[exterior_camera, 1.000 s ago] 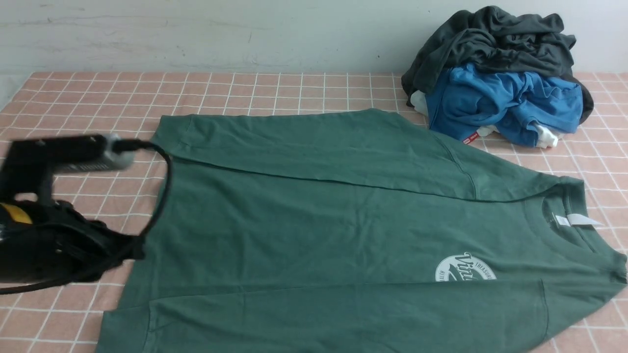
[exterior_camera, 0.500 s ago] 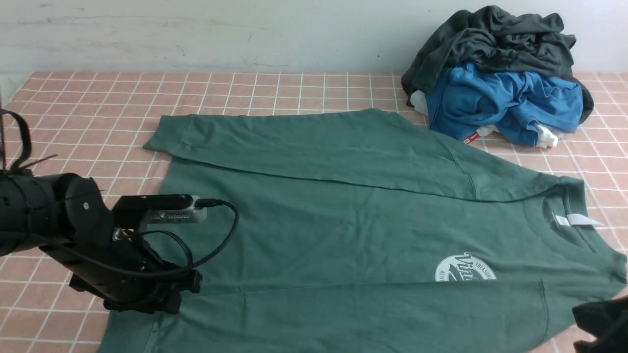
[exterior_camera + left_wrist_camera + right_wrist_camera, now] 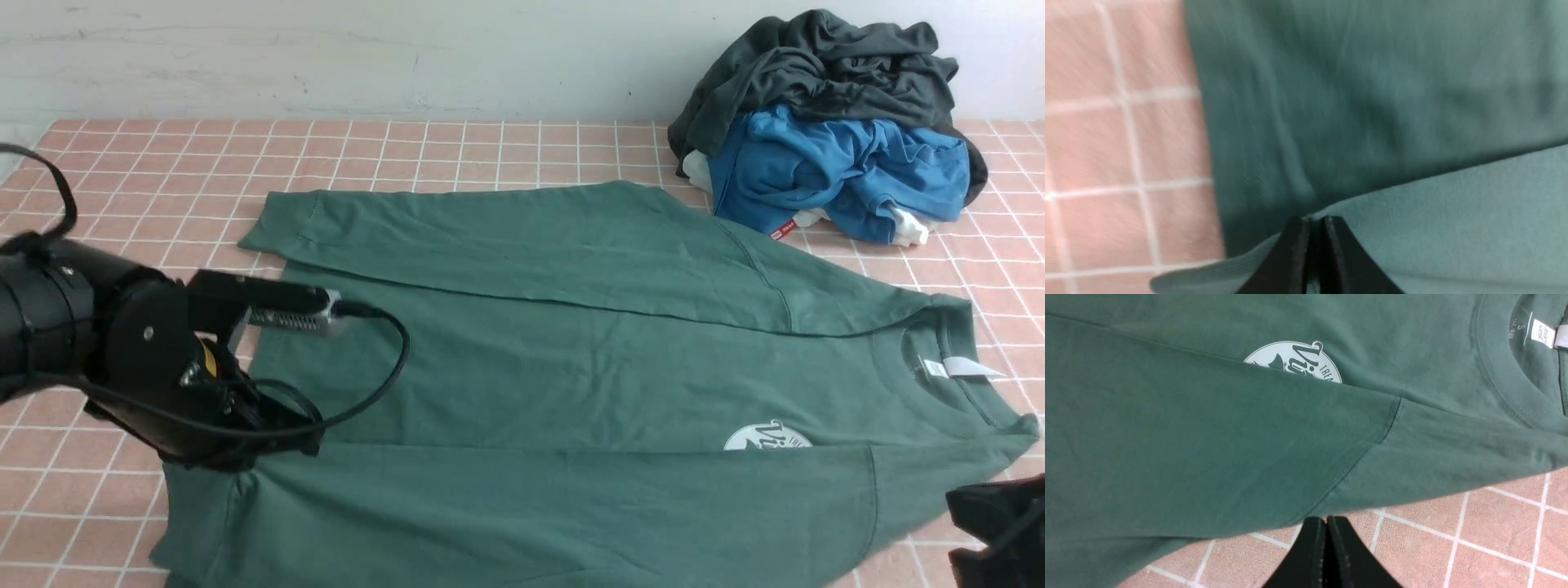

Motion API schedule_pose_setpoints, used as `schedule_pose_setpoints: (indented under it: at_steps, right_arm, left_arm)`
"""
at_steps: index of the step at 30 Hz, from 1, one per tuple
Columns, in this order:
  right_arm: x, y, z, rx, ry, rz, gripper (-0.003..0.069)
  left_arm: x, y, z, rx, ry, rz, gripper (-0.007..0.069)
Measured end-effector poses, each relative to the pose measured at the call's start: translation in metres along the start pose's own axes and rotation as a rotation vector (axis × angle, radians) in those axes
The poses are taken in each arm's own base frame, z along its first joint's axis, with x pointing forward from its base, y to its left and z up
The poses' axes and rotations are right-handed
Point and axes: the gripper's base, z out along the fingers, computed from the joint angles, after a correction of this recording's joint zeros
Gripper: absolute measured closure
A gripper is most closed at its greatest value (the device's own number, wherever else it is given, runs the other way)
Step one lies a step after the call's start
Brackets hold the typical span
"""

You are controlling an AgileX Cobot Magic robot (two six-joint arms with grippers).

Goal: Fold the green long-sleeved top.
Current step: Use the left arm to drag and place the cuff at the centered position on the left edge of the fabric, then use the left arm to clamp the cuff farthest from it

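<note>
Green and soft, the long-sleeved jersey top (image 3: 571, 359) lies flat on the pink tiled desk (image 3: 490, 151), just on the robot's side of the heaped pile of dark grey and blue clothes (image 3: 824, 122). The left pincer (image 3: 1312, 222) is clenched on the top's edge at the end farthest from the pile, and a paler layer of cloth stands raised around its tips. The right pincer (image 3: 1326, 520) is clenched too, its tips hovering above the desk, clear of the cloth. It nips no fabric.

That is the likely risk. With only one pincer holding, the long fold would go over skewed, pulling the laid sleeve out of line or bunching cloth over the round white logo (image 3: 767, 437). An uneven lift could also drag the whole top toward the pile.

The top's long axis runs sideways across the desk. Its collar, with the white neck label (image 3: 959, 367), points to the end nearer the pile, and the hem to the far end.
</note>
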Motion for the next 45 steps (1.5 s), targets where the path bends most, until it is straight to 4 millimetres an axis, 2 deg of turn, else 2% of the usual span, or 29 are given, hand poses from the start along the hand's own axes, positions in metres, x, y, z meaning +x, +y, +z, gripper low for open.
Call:
schedule_pose_setpoints:
  at_steps: [3,4,7,9,11,13,16,18,19,22,23,25,26,27,28,29,31,33,35,37,39,40,41,43,45]
  right_arm:
    - [0.0,0.0,0.0,-0.001,-0.001,0.001,0.0669]
    - [0.0,0.0,0.0,0.0,-0.001,0.001,0.0669]
    - [0.0,0.0,0.0,-0.002,-0.003,0.004,0.0669]
    - [0.0,0.0,0.0,-0.004,-0.005,0.008,0.0669]
    - [0.0,0.0,0.0,-0.004,-0.005,0.008,0.0669]
    - [0.0,0.0,0.0,-0.005,-0.005,0.009,0.0669]
    - [-0.001,0.0,0.0,-0.005,-0.007,0.01,0.0669]
    - [-0.001,0.0,0.0,-0.005,-0.008,0.01,0.0669]
    - [-0.001,0.0,0.0,-0.005,-0.008,0.01,0.0669]
    - [-0.001,0.0,0.0,-0.005,-0.009,0.01,0.0669]
    - [-0.001,0.0,0.0,-0.005,-0.009,0.01,0.0669]
    - [-0.001,0.001,0.0,-0.006,-0.009,0.011,0.0669]
    - [-0.001,0.001,0.0,-0.006,-0.009,0.011,0.0669]
    - [-0.001,0.001,0.0,-0.006,-0.009,0.011,0.0669]
    - [-0.001,0.0,0.0,-0.005,-0.01,0.011,0.0669]
    - [-0.001,0.0,0.0,-0.005,-0.012,0.011,0.0669]
    - [-0.001,0.0,0.0,-0.005,-0.015,0.011,0.0669]
    - [-0.002,0.0,0.0,-0.004,-0.02,0.011,0.0669]
    - [-0.002,0.0,0.0,-0.004,-0.024,0.01,0.0669]
    - [-0.002,0.0,0.0,-0.004,-0.025,0.008,0.0669]
    - [-0.003,0.0,0.0,-0.002,-0.029,0.005,0.0669]
    - [-0.003,0.0,0.0,-0.002,-0.029,0.005,0.0669]
    - [-0.003,0.0,0.0,0.0,-0.029,0.002,0.0669]
    - [-0.003,0.0,0.0,0.0,-0.03,0.001,0.0669]
    - [-0.003,0.0,0.0,0.001,-0.03,0.0,0.0669]
  left_arm:
    - [-0.025,0.002,-0.022,-0.02,-0.093,0.024,0.0608]
    - [-0.027,0.002,-0.023,-0.022,-0.1,0.027,0.0608]
    - [-0.059,0.002,-0.029,-0.056,-0.198,0.077,0.0608]
    - [-0.073,0.001,-0.021,-0.066,-0.207,0.09,0.0608]
    - [-0.088,-0.002,-0.001,-0.073,-0.173,0.097,0.0602]
    - [-0.104,-0.004,0.021,-0.088,-0.113,0.1,0.0564]
    - [-0.124,-0.002,0.053,-0.119,-0.007,0.086,0.0428]
    - [-0.144,0.005,0.061,-0.134,-0.002,0.057,0.032]
    - [-0.151,0.007,0.059,-0.137,-0.018,0.049,0.0299]
    - [-0.184,0.029,0.063,-0.142,-0.071,-0.031,0.0173]
    - [-0.188,0.033,0.06,-0.143,-0.085,-0.042,0.0165]
    - [-0.205,0.054,0.066,-0.115,-0.116,-0.13,0.0139]
    - [-0.211,0.065,0.076,-0.098,-0.118,-0.174,0.0134]
    - [-0.212,0.067,0.074,-0.095,-0.126,-0.181,0.0133]
    - [-0.213,0.072,0.082,-0.087,-0.118,-0.202,0.0132]
    - [-0.217,0.088,0.097,-0.068,-0.115,-0.258,0.0132]
    - [-0.216,0.099,0.116,-0.068,-0.097,-0.284,0.0132]
    - [-0.215,0.106,0.135,-0.073,-0.081,-0.296,0.0145]
    - [-0.213,0.108,0.15,-0.073,-0.065,-0.3,0.0198]
    - [-0.214,0.108,0.149,-0.075,-0.075,-0.298,0.0253]
    - [-0.215,0.106,0.15,-0.068,-0.073,-0.293,0.0424]
    - [-0.215,0.105,0.15,-0.067,-0.071,-0.292,0.0438]
    - [-0.215,0.103,0.148,-0.066,-0.067,-0.27,0.054]
    - [-0.214,0.101,0.143,-0.068,-0.045,-0.252,0.0587]
    - [-0.214,0.098,0.123,-0.072,-0.01,-0.212,0.0619]
